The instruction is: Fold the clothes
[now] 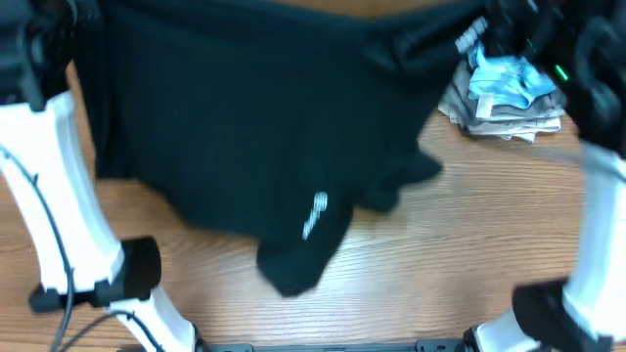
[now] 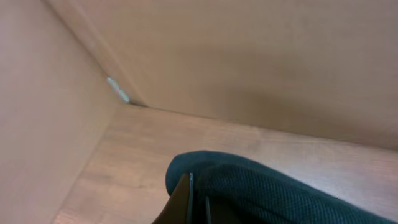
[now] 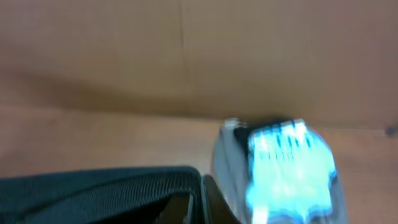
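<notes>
Wooden surface (image 1: 469, 225), pale brown with visible grain, fills the overhead view. Across the upper left and centre spreads the black garment (image 1: 245, 117), wrinkled, with one corner reaching toward the lower centre and carrying a small white logo (image 1: 315, 215). My left jaws, at the upper left, are pressed together on an edge of the black cloth; the left wrist view shows it bunched at the bottom of the frame. My right jaws, at the upper right, likewise pinch black cloth. Just beside them sits a stack of folded garments (image 1: 504, 112) with a light blue shirt (image 1: 509, 78) on top.
</notes>
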